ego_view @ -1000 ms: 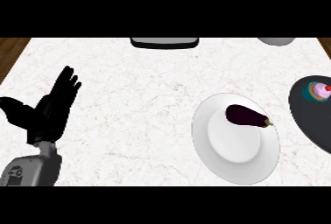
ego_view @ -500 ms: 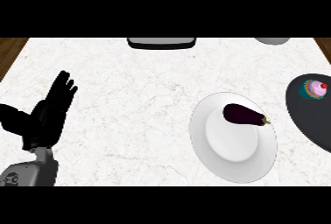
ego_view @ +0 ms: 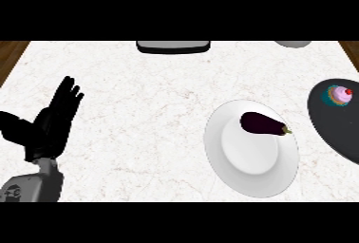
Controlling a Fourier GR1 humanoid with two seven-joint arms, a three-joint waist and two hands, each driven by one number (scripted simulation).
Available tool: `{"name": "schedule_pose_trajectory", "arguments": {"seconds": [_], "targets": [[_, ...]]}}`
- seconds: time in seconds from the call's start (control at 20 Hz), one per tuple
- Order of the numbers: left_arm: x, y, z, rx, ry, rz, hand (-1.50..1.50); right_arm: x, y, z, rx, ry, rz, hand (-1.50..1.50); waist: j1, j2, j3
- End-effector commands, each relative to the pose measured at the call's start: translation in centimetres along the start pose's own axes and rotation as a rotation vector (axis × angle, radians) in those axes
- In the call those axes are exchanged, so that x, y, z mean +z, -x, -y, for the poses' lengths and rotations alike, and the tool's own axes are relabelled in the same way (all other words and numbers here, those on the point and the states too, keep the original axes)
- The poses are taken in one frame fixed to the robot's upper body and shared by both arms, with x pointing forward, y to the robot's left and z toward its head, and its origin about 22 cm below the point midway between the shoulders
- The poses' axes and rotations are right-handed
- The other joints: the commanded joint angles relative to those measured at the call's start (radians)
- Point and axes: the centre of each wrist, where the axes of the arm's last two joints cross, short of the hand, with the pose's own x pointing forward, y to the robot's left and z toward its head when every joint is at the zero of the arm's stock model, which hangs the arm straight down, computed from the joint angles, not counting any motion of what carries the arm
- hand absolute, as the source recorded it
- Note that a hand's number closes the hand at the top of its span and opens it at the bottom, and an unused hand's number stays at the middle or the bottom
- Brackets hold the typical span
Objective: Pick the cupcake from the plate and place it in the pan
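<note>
Cupcake (ego_view: 341, 95) sits on plate (ego_view: 336, 128) at right edge; left hand (ego_view: 49, 126) rests, fingers spread.

**Surfaces on the counter**

The counter (ego_view: 154, 95) looks like white marble with faint veins, edged in brown wood. On it, the white plate (ego_view: 238, 161) looks smooth and glazed. The eggplant (ego_view: 263, 123) on the plate is glossy purple-black. Right of the plate, the dark plate (ego_view: 336, 128) seems matt, perhaps metal.
</note>
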Motion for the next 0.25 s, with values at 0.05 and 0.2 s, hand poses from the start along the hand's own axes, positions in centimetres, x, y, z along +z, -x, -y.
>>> {"name": "schedule_pose_trajectory", "arguments": {"seconds": [0.05,0.2], "targets": [[0.1,0.5,-0.6,-0.003,0.001,-0.007,0.0,3.0,0.8,2.2,-0.092,-0.083,0.112,-1.5,0.0,-0.001,0.0],[-0.4,-0.2,-0.1,-0.009,0.008,-0.014,0.0,3.3,1.5,1.6,-0.077,-0.096,0.115,-1.5,0.0,-0.002,-0.001]]}}
